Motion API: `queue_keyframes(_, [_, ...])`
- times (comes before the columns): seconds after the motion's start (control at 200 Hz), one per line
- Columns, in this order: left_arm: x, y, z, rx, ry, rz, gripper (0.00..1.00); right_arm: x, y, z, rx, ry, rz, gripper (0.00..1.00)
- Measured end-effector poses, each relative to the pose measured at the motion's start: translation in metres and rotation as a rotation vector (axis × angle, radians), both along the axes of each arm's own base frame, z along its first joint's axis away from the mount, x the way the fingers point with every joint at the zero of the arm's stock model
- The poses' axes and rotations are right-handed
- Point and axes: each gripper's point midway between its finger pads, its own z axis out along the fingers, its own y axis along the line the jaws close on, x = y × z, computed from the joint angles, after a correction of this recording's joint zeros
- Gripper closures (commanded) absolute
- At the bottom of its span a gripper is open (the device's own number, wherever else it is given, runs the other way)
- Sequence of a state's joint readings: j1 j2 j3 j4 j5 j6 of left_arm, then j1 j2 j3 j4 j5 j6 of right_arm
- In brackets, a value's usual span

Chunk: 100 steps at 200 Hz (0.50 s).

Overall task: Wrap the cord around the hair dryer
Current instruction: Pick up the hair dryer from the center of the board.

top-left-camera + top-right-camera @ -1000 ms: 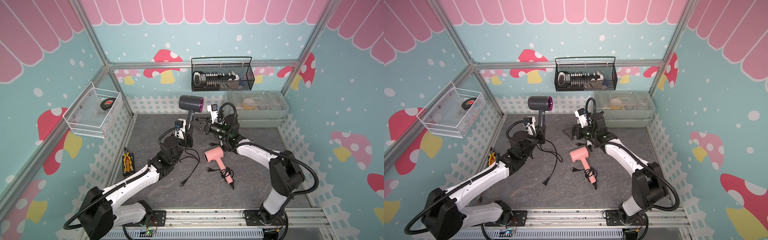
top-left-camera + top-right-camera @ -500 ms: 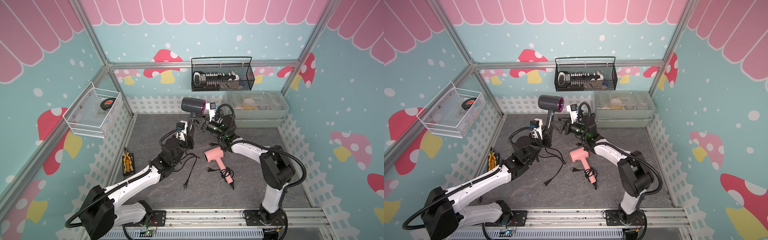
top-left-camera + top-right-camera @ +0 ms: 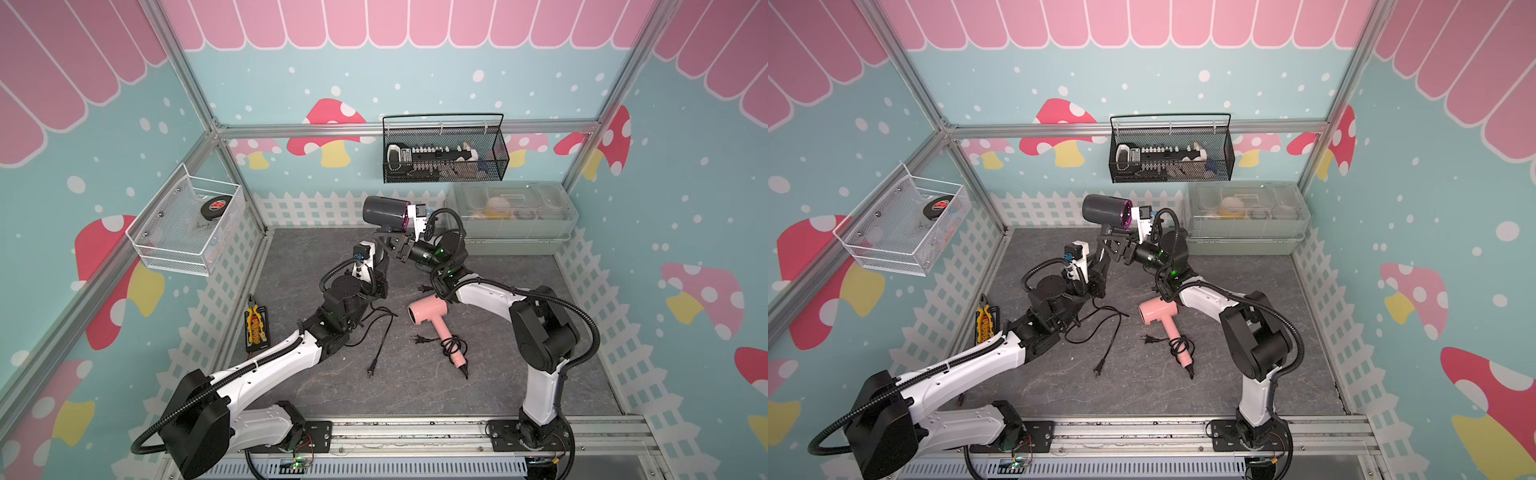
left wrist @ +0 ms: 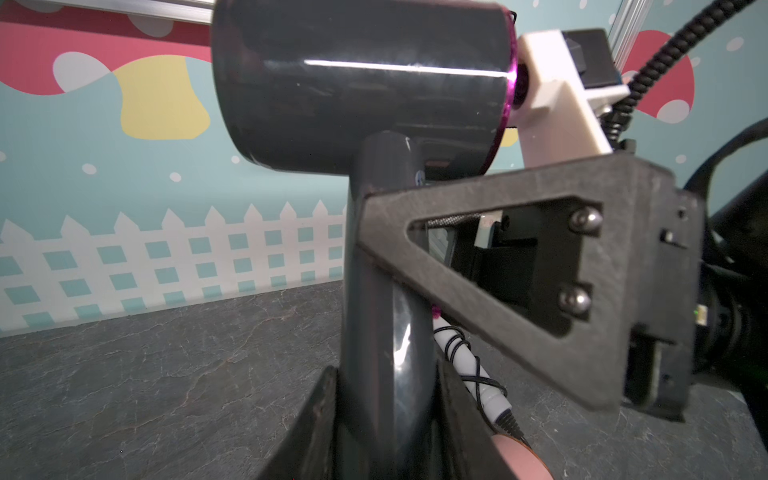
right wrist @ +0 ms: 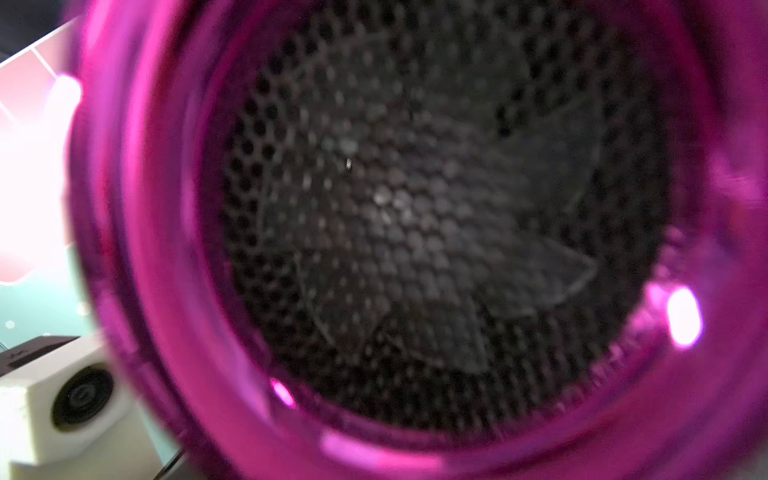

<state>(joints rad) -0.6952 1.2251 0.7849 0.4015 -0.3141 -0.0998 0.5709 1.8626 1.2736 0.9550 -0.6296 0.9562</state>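
I'm looking at a dark grey, stone-patterned tabletop [image 3: 415, 399] bordered by a white picket-fence strip [image 3: 316, 208]. Near its middle a pink hair dryer [image 3: 428, 312] lies on its side, with its own thin cord [image 3: 451, 345] bunched around the handle and that cord's plug resting just beside it. Left of it a loose black cord [image 3: 382, 340] snakes across the surface and ends in a plug [image 3: 370, 371]. Yellow-handled pliers [image 3: 255, 326] lie along the left edge, and a clear lidded bin [image 3: 515, 224] sits in the back right corner

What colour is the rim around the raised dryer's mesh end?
Magenta. The rim shows best in the right wrist view.
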Motion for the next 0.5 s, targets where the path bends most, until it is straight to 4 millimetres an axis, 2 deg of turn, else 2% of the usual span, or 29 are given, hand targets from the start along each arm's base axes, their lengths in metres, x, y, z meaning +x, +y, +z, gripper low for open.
queue_keyframes(0.09, [0.000, -0.002, -0.001, 0.004, 0.001, -0.007, 1.00, 0.001, 0.007, 0.004, 0.026, -0.004, 0.024, 0.40])
queue_keyframes(0.255, [0.002, 0.000, -0.005, 0.012, 0.009, 0.005, 1.00, 0.001, 0.010, 0.002, 0.058, 0.034, 0.060, 0.65])
queue_keyframes(0.325, [0.005, 0.001, -0.011, 0.024, 0.021, 0.010, 1.00, -0.005, 0.014, 0.005, 0.063, 0.034, 0.089, 0.76])
queue_keyframes(0.345, [0.005, 0.002, -0.012, 0.026, 0.023, 0.016, 0.96, -0.007, 0.016, 0.008, 0.062, 0.018, 0.091, 0.79])
queue_keyframes(0.45, [0.009, 0.006, -0.012, 0.015, 0.029, 0.023, 0.55, -0.004, 0.020, 0.007, 0.020, 0.017, 0.098, 0.85])
queue_keyframes(0.5, [0.011, 0.010, -0.012, 0.008, 0.036, 0.025, 0.41, -0.002, 0.024, 0.006, -0.022, 0.008, 0.100, 0.90])
